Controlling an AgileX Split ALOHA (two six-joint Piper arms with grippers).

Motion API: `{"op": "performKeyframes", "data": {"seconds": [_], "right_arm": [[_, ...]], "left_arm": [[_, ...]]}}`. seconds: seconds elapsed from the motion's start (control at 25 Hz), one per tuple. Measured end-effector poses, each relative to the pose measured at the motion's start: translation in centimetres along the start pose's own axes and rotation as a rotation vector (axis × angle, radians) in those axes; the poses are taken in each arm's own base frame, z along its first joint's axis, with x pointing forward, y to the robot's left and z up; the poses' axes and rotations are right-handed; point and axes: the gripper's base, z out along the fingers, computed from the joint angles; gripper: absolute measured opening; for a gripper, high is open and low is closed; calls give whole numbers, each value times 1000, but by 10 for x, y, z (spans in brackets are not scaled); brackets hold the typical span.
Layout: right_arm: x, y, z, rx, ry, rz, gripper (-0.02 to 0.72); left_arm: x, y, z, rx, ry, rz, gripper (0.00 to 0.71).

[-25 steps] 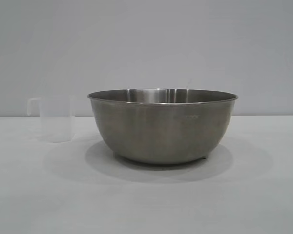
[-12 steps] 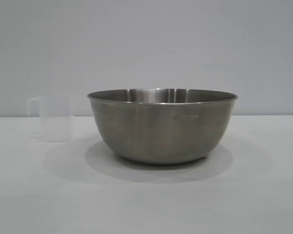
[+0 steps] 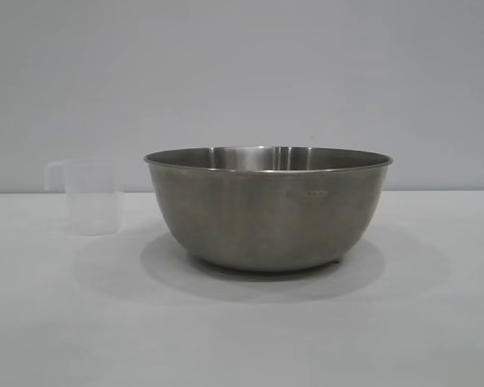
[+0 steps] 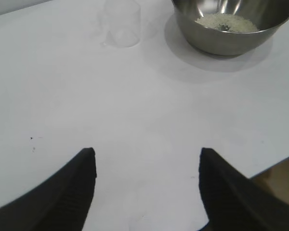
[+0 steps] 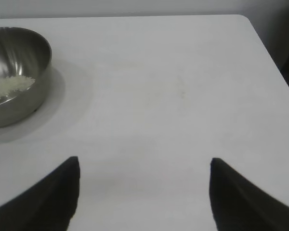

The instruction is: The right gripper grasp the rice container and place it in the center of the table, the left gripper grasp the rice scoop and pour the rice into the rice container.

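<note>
Both grippers, left and right, hang released over bare table; rice sits in bowl, scoop empty at its left — looks finished.

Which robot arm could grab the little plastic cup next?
The left. Its wrist view shows the rice scoop standing ahead of the open left gripper, beside the rice container that already holds rice. The right gripper sees only the container, no scoop.

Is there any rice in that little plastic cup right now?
No, the rice scoop looks empty; the rice lies in the rice container.
</note>
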Motion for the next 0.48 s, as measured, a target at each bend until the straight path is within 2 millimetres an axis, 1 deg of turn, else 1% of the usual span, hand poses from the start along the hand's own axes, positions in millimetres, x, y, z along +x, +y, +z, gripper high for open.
{"op": "performKeyframes", "data": {"seconds": [0.32, 0.48], "right_arm": [[0, 0, 0, 0, 0, 0, 479], [0, 0, 0, 0, 0, 0, 479]], "left_arm": [[0, 0, 0, -16, 0, -10, 391], [0, -1, 1, -104, 4, -63, 391]]}}
